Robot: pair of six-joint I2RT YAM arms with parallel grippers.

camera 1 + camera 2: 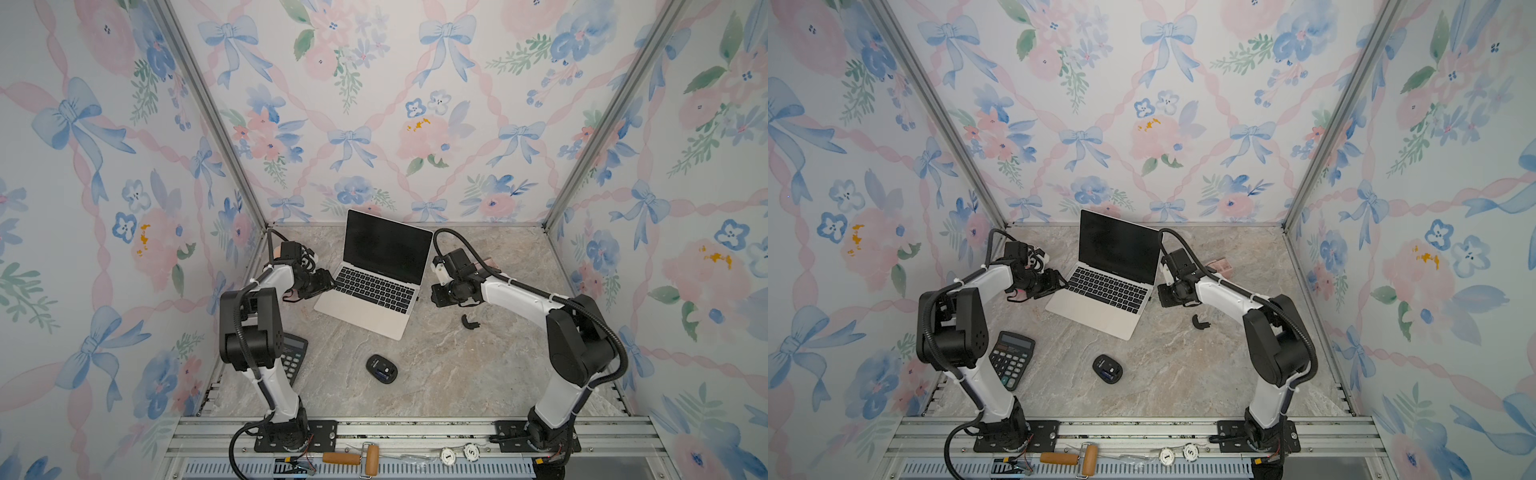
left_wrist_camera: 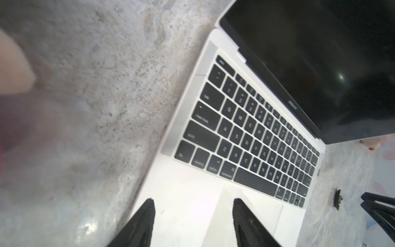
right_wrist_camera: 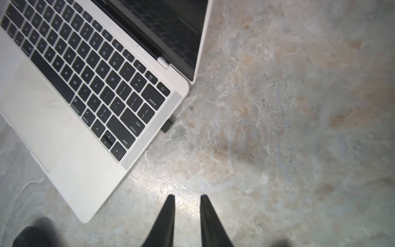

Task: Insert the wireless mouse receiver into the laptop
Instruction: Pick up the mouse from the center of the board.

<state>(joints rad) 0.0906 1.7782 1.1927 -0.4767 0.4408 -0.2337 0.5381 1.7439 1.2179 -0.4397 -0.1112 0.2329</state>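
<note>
Laptop (image 1: 365, 316) sits open on the bench (image 1: 457, 374), screen dark, body turned at an angle. Wireless mouse receiver (image 3: 167, 126) is plugged into the laptop's right side edge, about level w/ the return key. Only its dark stub sticks out, just above the bench. Right pincer (image 3: 187, 196) hangs over bare bench beside that edge, clear of the receiver, jaws a narrow gap apart w/ nothing btwn them. Left pincer (image 2: 193, 202) is at the laptop's left side, tips seen over palm rest and trackpad corner in the wrist view, jaws fairly wide and empty. Can't tell if the tips touch the surface. Mouse (image 1: 381, 368) lies in front of the laptop, well apart. Curved black cover piece (image 1: 469, 322) lies near the right arm, and the calculator (image 1: 1011, 359) is by the left arm.
</note>
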